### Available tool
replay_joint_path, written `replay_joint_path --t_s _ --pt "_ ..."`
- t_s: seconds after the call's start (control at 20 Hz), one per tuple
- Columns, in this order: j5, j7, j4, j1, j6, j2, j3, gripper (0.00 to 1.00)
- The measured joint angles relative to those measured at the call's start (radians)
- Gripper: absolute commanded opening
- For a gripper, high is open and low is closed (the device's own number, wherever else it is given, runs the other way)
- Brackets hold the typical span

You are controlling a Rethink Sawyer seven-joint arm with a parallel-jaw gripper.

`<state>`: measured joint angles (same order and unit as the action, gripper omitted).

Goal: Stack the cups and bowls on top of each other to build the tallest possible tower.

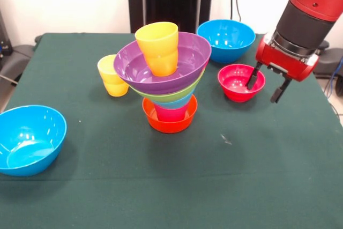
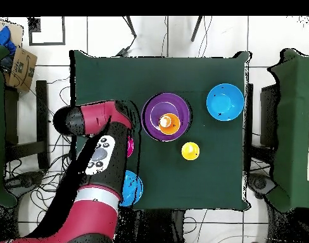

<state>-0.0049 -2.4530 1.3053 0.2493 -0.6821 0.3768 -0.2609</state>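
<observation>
The tower [image 1: 167, 87] stands mid-table: an orange bowl [image 1: 169, 123] at the base, a red-pink cup [image 1: 171, 113] in it, then light blue, lime green and purple bowls [image 1: 161, 71], with an orange cup [image 1: 158, 46] on top. From above I see the purple bowl [image 2: 166, 112] and the orange cup [image 2: 168, 121]. A yellow cup [image 1: 112, 76] [image 2: 190, 150] stands beside the tower. My gripper [image 1: 265, 85] is open at the small red bowl [image 1: 238, 84], both fingers still higher than its rim. The arm hides the gripper in the overhead view.
One blue bowl [image 1: 226, 38] [image 2: 133, 186] sits behind the red bowl, half under the arm from above. Another blue bowl [image 1: 29, 138] [image 2: 224, 102] sits at the near left corner. A sliver of the red bowl [image 2: 130, 145] shows beside the arm.
</observation>
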Motion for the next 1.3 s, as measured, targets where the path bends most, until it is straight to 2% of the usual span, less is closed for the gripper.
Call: replay_joint_path --t_s 1.05,1.3 --pt "0.055 0.000 0.105 -0.006 0.001 -0.002 0.022 1.00" --pt "0.055 0.000 0.133 -0.006 0.038 -0.006 0.022 1.00"
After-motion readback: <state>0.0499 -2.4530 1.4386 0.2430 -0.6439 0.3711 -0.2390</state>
